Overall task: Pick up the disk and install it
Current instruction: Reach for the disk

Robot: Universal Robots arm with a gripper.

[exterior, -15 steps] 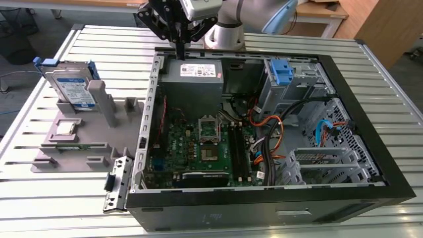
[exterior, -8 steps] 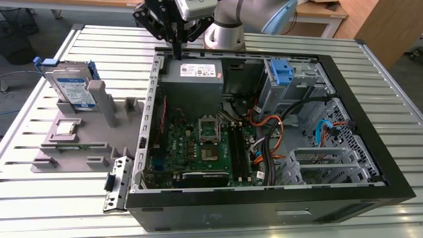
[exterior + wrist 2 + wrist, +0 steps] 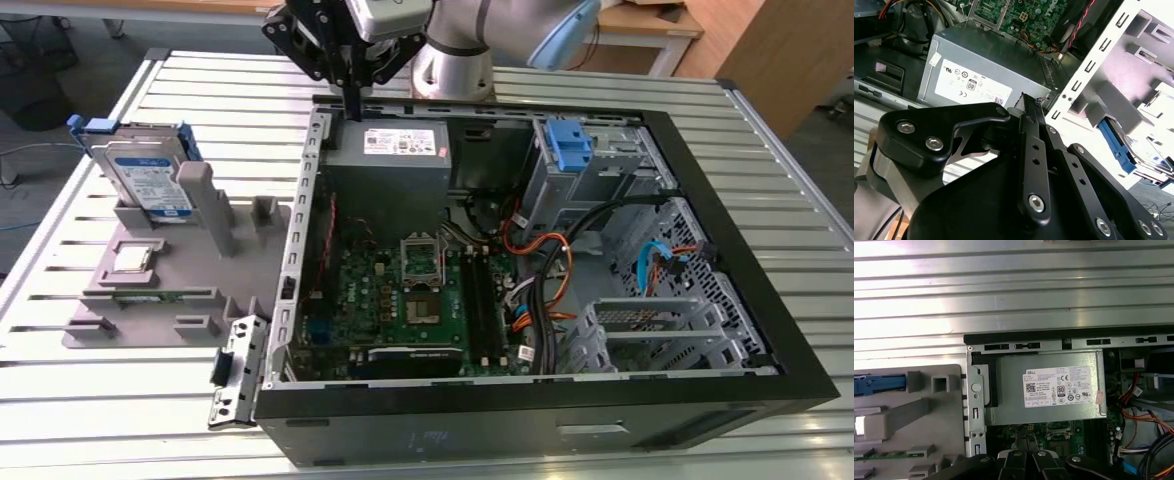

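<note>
Claw (image 3: 354, 105) pressed together, empty, over grey power-supply box (image 3: 387, 150).
I see the silver, blue-framed disk (image 3: 140, 170) standing on edge, well off from the claw toward the exterior view's left.

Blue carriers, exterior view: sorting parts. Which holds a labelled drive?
The disk, standing in the grey fixture outside the computer case at the exterior view's left; the blue bracket inside the case carries no labelled drive.
</note>
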